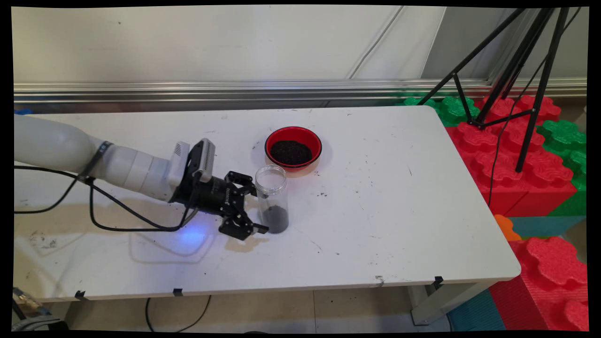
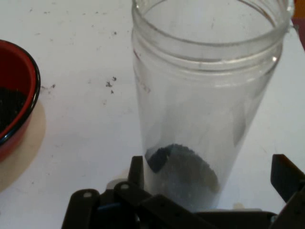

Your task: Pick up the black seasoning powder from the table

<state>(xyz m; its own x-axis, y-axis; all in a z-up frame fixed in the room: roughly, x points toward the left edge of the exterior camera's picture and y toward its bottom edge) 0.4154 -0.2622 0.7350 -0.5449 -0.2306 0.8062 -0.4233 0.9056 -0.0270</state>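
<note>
A clear plastic jar (image 1: 271, 197) stands upright on the white table (image 1: 385, 211), lidless, with a little dark granular material at its bottom (image 2: 183, 167). My black gripper (image 1: 258, 210) reaches in low from the left and is open, one finger on each side of the jar's lower part (image 2: 209, 176). In the hand view the left finger (image 2: 136, 171) lies close against the jar, while the right finger (image 2: 286, 177) stands apart from it. Just behind the jar sits a red bowl (image 1: 293, 148) holding dark granules, seen also as the red bowl (image 2: 16, 100) at the hand view's left edge.
Dark crumbs (image 1: 324, 192) are scattered on the table around the jar and bowl. Black cables (image 1: 117, 211) hang from the arm onto the table's left side. A black tripod (image 1: 516, 84) stands on red and green foam blocks (image 1: 516, 155) off the table's right end.
</note>
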